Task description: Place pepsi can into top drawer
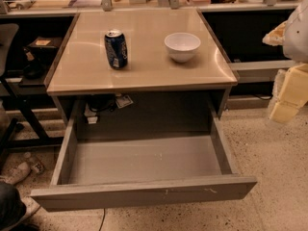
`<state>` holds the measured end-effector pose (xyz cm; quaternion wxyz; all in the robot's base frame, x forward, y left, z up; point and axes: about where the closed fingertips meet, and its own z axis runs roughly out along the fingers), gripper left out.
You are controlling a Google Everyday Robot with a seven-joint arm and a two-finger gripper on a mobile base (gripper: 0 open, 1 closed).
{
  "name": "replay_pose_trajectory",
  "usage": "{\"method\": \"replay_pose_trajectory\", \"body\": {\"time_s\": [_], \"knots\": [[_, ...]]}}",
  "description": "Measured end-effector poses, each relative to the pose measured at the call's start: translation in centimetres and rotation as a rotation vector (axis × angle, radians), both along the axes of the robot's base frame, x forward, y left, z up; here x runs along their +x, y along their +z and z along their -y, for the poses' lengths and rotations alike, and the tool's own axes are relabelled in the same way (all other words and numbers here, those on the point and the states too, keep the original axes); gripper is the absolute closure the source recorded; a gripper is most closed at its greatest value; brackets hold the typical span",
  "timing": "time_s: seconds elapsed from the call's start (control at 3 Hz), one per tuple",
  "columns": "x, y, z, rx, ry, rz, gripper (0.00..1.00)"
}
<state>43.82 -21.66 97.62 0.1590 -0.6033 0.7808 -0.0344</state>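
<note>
Item 1. Top drawer [144, 194]: grey, wide and shallow, pulled fully out toward the camera at the bottom of the view. The front panel carried pale scuff marks right of centre. The flat grey bottom and low side walls were bare, with nothing resting in them.

Item 2. Floor: speckled, pale, on both sides of the drawer. A small clear bottle [34, 163] lay on it to the left of the drawer's left wall.

Item 3. Gripper [288, 96]: cream-yellow parts entered at the right edge of the view, beside the counter's right end and above the floor, well apart from both can and drawer. The jaws were spread. It held nothing visible.

Item 4. Recess under the counter: dark cables and a white plug [91, 116] hung at the back left, behind the drawer.

Item 5. Counter [144, 75]: beige, glossy top directly above the drawer's housing.

Item 6. Pepsi can [116, 49]: dark blue with a silver top and white label marks, stood upright on the counter, left of centre, not in the drawer.

Item 7. White bowl [182, 46]: stood upright on the counter to the right of the can, near it but not touching.

Item 8. Rear ledge: a long shelf behind the counter held assorted clutter too blurred to name.
</note>
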Motion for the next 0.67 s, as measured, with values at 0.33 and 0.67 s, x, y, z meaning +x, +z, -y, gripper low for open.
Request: {"method": "replay_pose_trajectory", "body": {"time_s": [0.33,0.67], "knots": [[0.0,0.0,0.0,0.001,-0.001,0.002,0.00],[2.8,-0.3,-1.6,0.058,-0.018,0.006,0.00]]}}
